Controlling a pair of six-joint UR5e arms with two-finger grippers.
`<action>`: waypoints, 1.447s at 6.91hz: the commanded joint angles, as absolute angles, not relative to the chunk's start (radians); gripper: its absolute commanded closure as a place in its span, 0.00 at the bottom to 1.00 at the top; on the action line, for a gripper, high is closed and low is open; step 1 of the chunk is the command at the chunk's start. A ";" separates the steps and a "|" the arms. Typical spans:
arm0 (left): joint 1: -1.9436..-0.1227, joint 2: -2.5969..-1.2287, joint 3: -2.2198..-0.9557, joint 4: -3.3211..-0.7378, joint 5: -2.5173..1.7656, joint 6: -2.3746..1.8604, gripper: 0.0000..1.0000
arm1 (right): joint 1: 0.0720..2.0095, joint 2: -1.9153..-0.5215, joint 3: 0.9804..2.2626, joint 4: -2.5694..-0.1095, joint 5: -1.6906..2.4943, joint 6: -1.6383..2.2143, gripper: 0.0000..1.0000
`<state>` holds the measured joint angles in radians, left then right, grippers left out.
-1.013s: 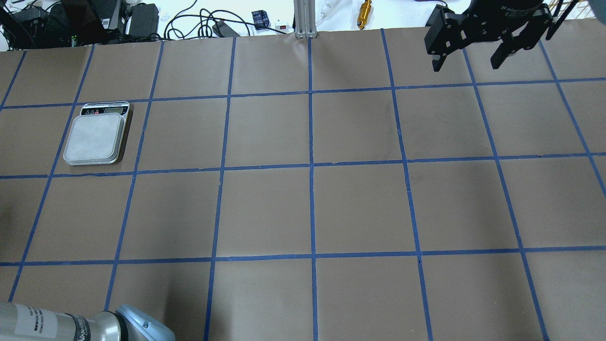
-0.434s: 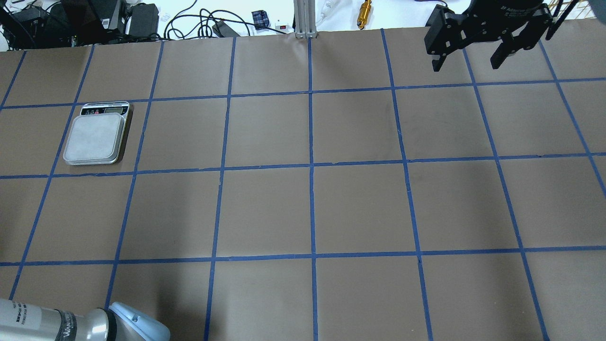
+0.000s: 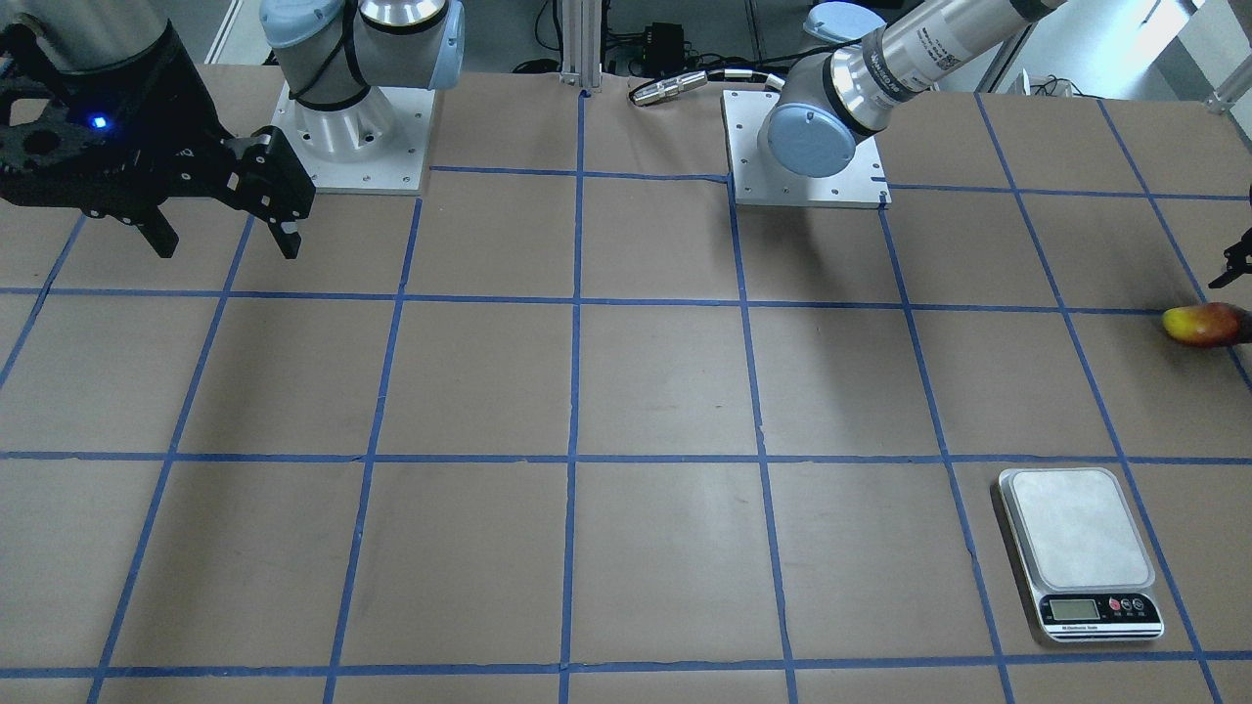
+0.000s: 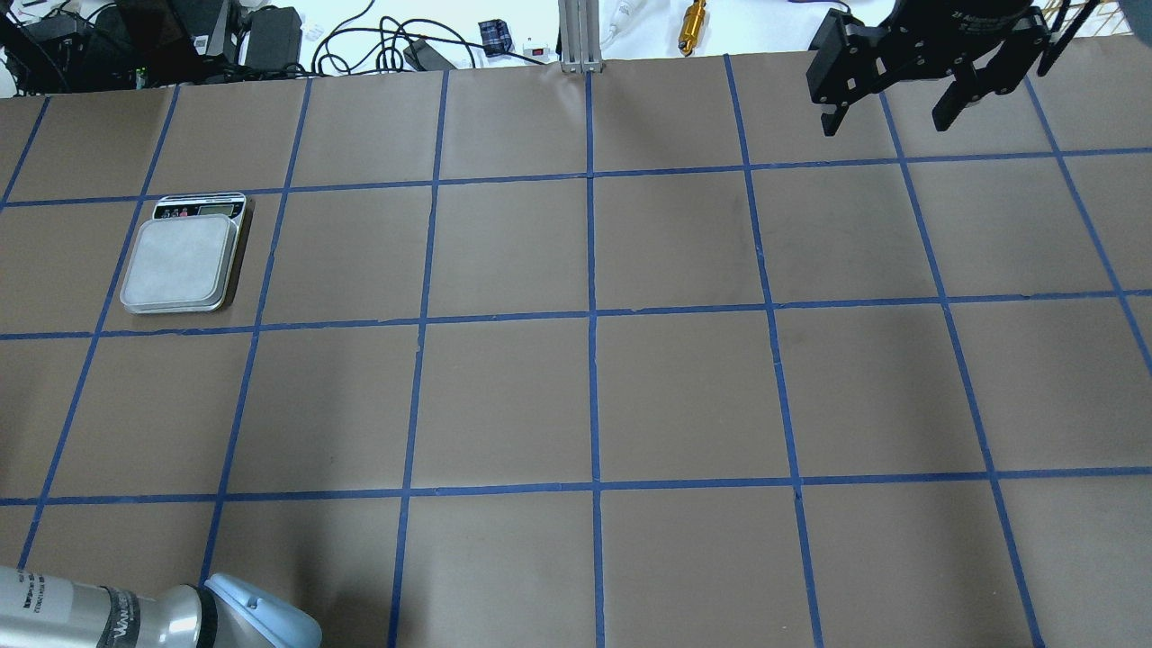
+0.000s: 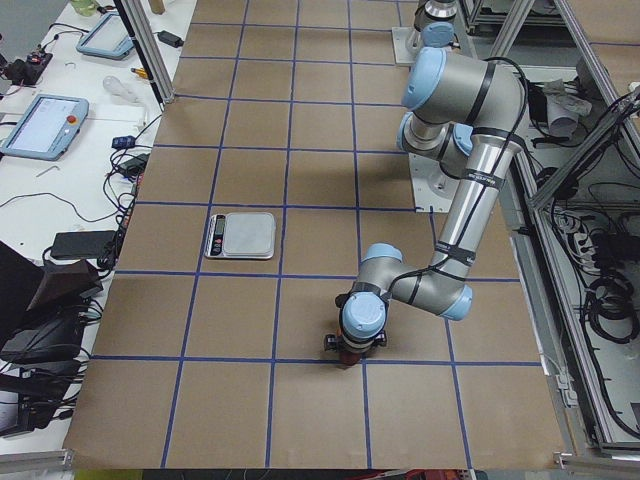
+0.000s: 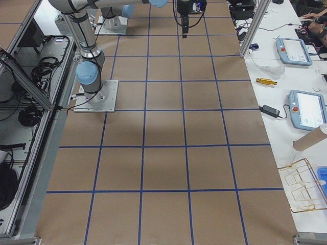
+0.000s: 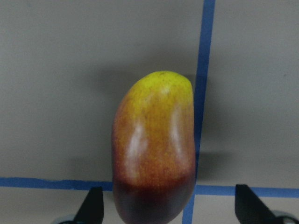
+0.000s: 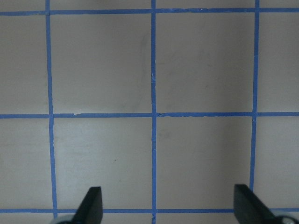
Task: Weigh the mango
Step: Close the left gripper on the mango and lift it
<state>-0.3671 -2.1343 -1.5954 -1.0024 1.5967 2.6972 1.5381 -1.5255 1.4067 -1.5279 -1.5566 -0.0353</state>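
My left gripper [image 7: 168, 209] straddles the mango [image 7: 154, 149], jaws wide, holding nothing. The scale [image 3: 1076, 528] carries nothing yet, so grasping and weighing remain.

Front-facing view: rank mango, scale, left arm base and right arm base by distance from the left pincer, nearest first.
From the left pincer:
1. Mango: right at the pincer, at the view's right edge.
2. Scale: lower right, on the operators' side.
3. Left arm base: top, right of centre.
4. Right arm base: top left, farthest.
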 commanded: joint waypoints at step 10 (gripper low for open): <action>-0.428 -2.120 -1.568 -0.996 1.577 2.619 0.88 | 1.539 -1.525 1.407 -1.528 -1.557 -0.035 0.00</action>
